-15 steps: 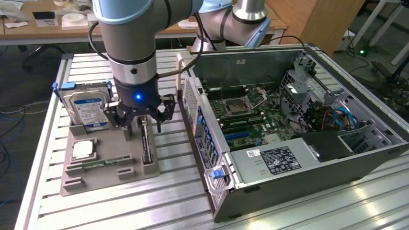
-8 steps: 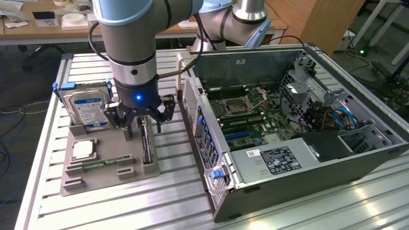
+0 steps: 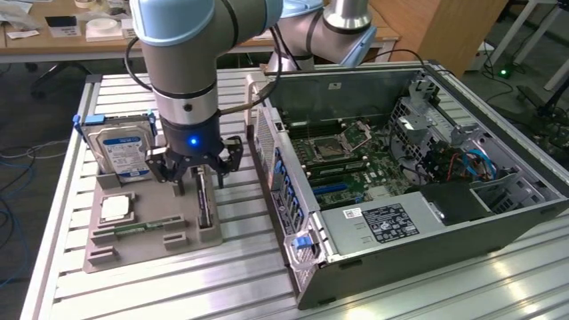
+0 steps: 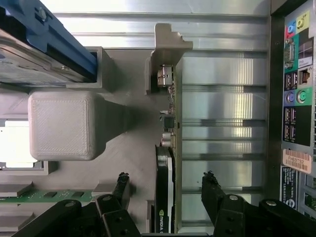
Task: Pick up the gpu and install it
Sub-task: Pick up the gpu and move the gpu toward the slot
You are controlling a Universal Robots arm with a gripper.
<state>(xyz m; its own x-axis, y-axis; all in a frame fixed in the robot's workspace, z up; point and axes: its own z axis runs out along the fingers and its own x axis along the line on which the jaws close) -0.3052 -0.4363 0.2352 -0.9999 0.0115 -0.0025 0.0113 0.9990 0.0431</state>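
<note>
While the blue-labelled hard drive (image 3: 120, 148) stands upright at the exterior view's left end of the grey tray (image 3: 133, 257), with a small square chip (image 3: 116, 208) lying flat nearby, the gripper (image 3: 200, 183) hangs low over the tray's right side, straddling the gpu (image 3: 205, 207). The card stands on its long edge in a slot of the tray. In the wrist view the gripper (image 4: 166, 185) is spread wide, one of its fingers (image 4: 121, 185) on each side of the gpu (image 4: 169, 123), with a clear gap between pad and card on both faces, so nothing is held yet. The card looks light and stiff but delicate: a thin board with small exposed parts along its edge and a smooth black cover that could slip. The safest hold is probably a squeeze across the two flat faces near the upper edge, over the cover rather than the bare parts. Further right on the slatted table (image 3: 400, 293) lies the open computer case (image 3: 498, 220), its green board (image 3: 356, 167) facing up
</note>
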